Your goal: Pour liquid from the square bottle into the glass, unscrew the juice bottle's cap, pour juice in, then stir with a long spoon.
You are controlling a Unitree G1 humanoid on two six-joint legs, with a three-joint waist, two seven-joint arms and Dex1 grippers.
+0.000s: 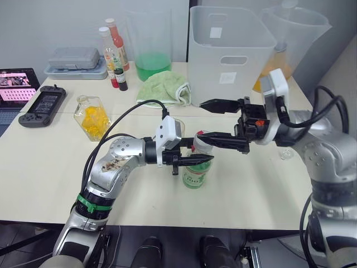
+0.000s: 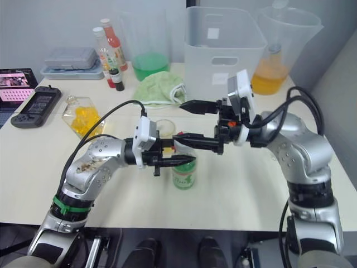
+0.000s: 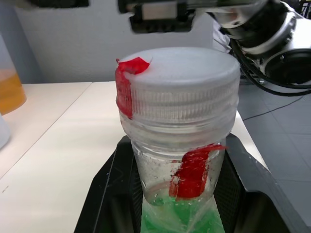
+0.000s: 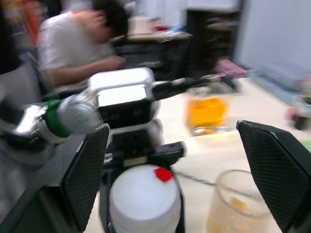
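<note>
The juice bottle point(image 1: 194, 177), green liquid and green-and-white label, stands upright near the table's middle. My left gripper point(image 1: 196, 159) is shut on it just below the neck; its fingers point(image 3: 112, 194) flank the bottle point(image 3: 177, 194). The white cap point(image 3: 180, 85) with a red mark sits on the neck. My right gripper point(image 1: 199, 120) is open wide, its lower finger lying over the cap point(image 1: 202, 143) and the cap point(image 4: 143, 201) not yet between its fingers. The glass point(image 2: 165, 127) stands just behind, holding some yellowish liquid. The square bottle point(image 1: 92, 117) with orange contents rests at the left. The long spoon is out of view.
A white bin point(image 1: 228, 50) stands behind the grippers, with a green cloth point(image 1: 164, 86) beside it. Pitchers of green point(image 1: 152, 61) and orange liquid point(image 1: 290, 39) line the back. Sauce bottles point(image 1: 114, 50), a grey case point(image 1: 75, 60) and a handheld console point(image 1: 42, 103) are at the left. A person point(image 4: 82, 43) sits beyond.
</note>
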